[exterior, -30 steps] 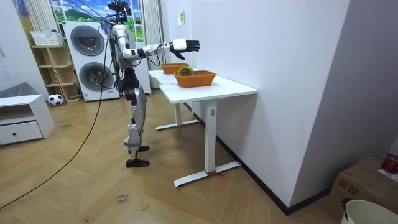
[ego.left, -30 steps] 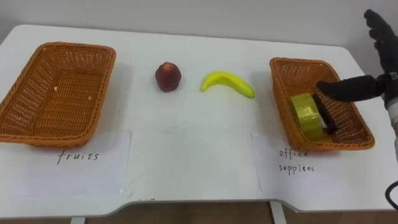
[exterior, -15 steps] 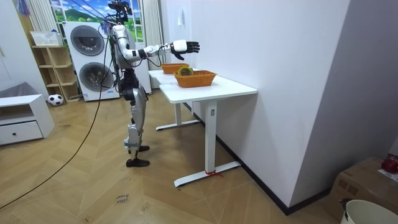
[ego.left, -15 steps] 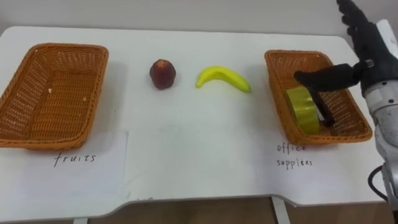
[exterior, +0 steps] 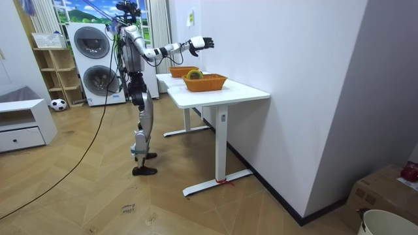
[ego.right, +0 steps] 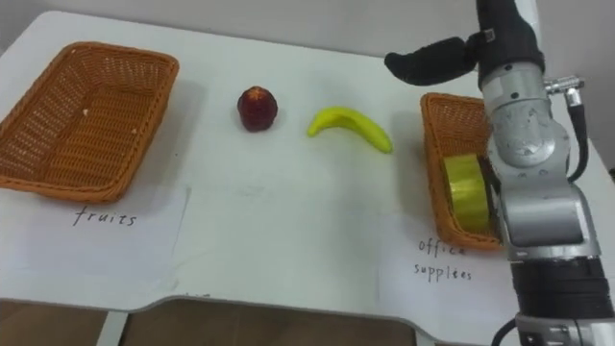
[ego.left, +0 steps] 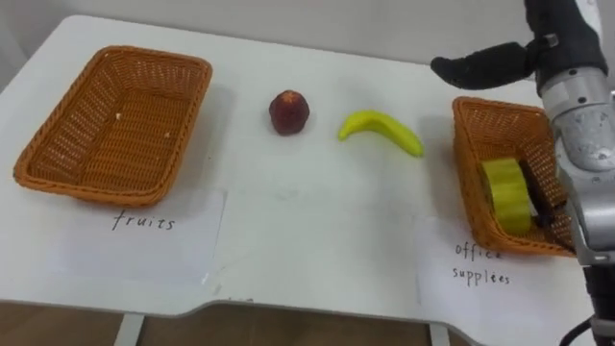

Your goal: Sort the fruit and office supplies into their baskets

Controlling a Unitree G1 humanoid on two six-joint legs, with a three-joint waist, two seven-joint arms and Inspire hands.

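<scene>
along the near edge of the white table [ego.left: 317, 259] lie a paper sheet [ego.left: 144, 240] at lower left and a second sheet [ego.left: 485, 274] at lower right. both have handwriting on them, and each sits just in front of a basket, most likely to mark what goes where.

the left basket [ego.left: 58, 144] at mid left holds no fruit. the right basket [ego.left: 471, 144] at mid right holds a yellow tape roll [ego.left: 506, 197] standing on its edge. a dark thing [ego.left: 538, 192] lies beside the roll, half hidden by the forearm and too covered to name. the office side looks done as far as can be seen.

further back, in the upper middle, an apple [ego.left: 288, 111] and a banana [ego.left: 381, 131] lie on the bare table between the baskets, a little apart. the banana is the closer one to the right basket.

the right hand [ego.left: 480, 67] is at upper right, raised above the right basket's far rim. its thumb points straight toward the frame's left and it holds nothing. the room view shows its fingers loosely straight, high over the tabletop. lifted clear like this, it seems free to swing over to the banana, which belongs in the left basket.
</scene>
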